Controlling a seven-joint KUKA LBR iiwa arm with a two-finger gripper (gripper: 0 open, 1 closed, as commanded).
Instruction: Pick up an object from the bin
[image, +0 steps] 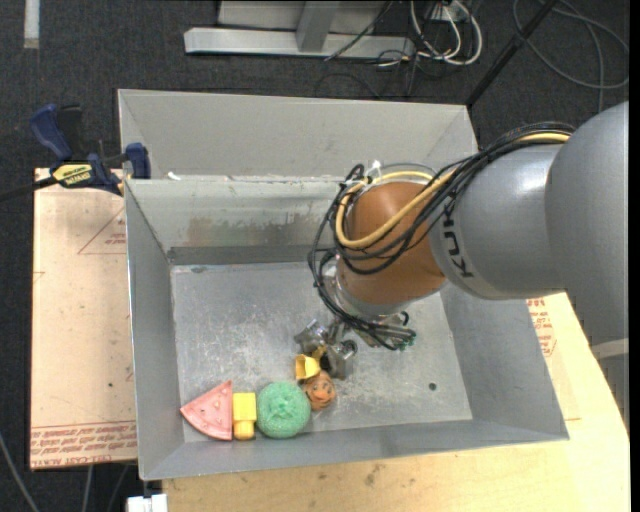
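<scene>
Five small toys (283, 410) are lying toward six o'clock in the bin (230, 320), and your gripper (325, 352), spread or pressed together I cannot tell, is hanging by the small yellow piece (306, 368), likely light, stiff, best pinched across its flat sides.

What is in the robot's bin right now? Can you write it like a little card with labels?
bin: grey metal bin
gripper: gripper low over the bin's front middle
right beside it: small yellow piece, small orange-brown figure
front row, left to right: pink wedge, yellow block, green fuzzy ball
anything held: cannot tell
</scene>
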